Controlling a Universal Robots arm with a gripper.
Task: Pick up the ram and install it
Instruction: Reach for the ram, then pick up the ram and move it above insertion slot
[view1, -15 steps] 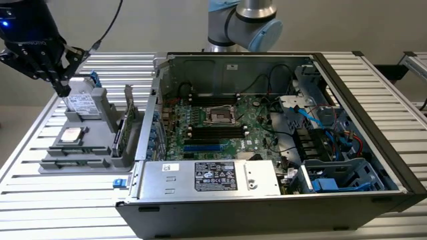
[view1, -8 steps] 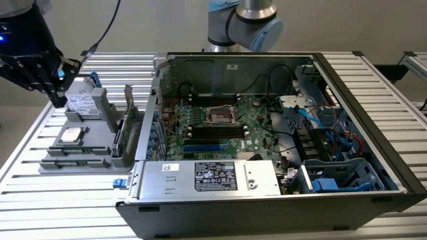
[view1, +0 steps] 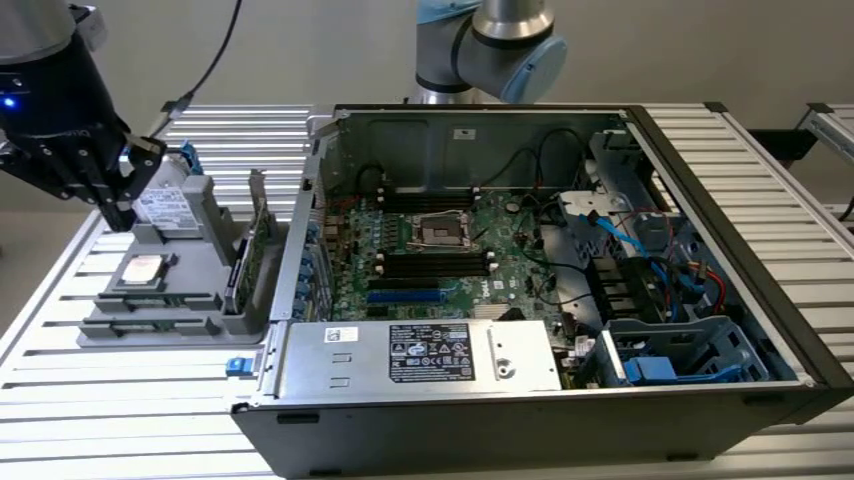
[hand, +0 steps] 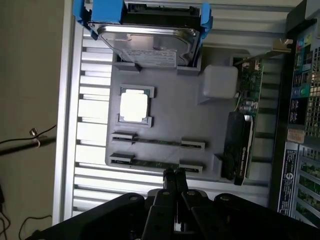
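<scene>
Gripper (hand: 175, 175) pressed together, holding nothing. It hangs well above the grey tray (view1: 198, 240), which sits on the desk (view1: 80, 400) toward the exterior view's left edge, just beside the open case (view1: 534, 435).

Ram (hand: 157, 142): thin green stick standing on edge in a tray slot, ends seated in small holders. A second stick (hand: 150, 162) lies parallel and near it, on the tray side closest to my fingertips. Neither is touched. CPU (hand: 134, 106) sits just beyond them, drive (hand: 150, 35) at the far tray end, card (hand: 240, 135) along the tray side next to the case.

Risks, as I judge them:
- Descent with fingers together. The tips would land on the ram's top edge instead of straddling it and press it into the holders, so cracking is possible.
- Sticks close together. A spread finger could come down on the neighbour or wedge between the two, and I could drag both or lift the wrong one.
- Off-centre pinch. A long thin board would pivot, one end would hang in its holder, and the lift would jam.
- Weak pinch on a narrow edge. The ram could slip or twist while carried.
- Install. The slots (view1: 434, 262) lie deep in the case, with cables (view1: 547, 160) close by. A tilted ram would bear on one end only or miss the slot, and my wrist could brush the case wall.
</scene>
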